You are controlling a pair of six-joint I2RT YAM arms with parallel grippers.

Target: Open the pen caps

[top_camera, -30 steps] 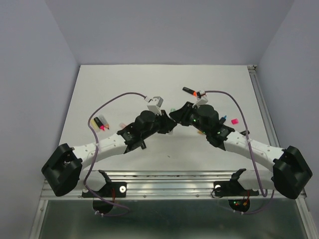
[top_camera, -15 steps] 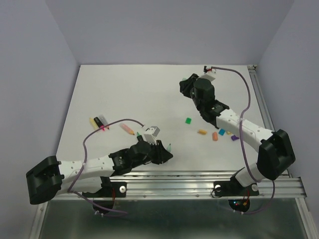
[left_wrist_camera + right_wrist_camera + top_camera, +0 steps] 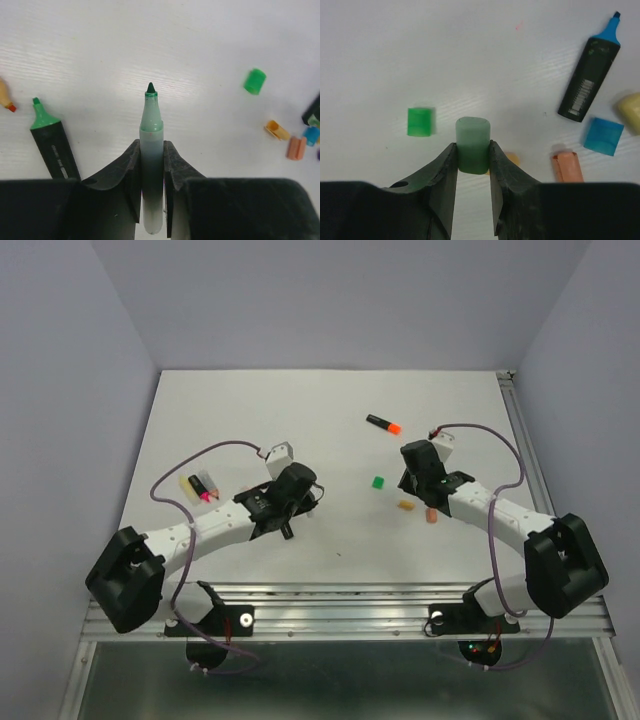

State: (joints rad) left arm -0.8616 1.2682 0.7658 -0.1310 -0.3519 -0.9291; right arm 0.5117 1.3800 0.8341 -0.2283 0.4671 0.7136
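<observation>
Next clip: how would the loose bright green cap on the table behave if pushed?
The bright green cap is small beside the blue highlighter, so probably light and quick to skid. Its outline looks squarish, so it would likely slide rather than roll. The right pincer squeezes a similar pale green cap with no visible denting, suggesting it is stiff.

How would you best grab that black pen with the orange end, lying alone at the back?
Probably the black barrel mid-length, from straight above, jaws across its narrow width: it lies flat, nothing beside it, and the orange end stays free.
</observation>
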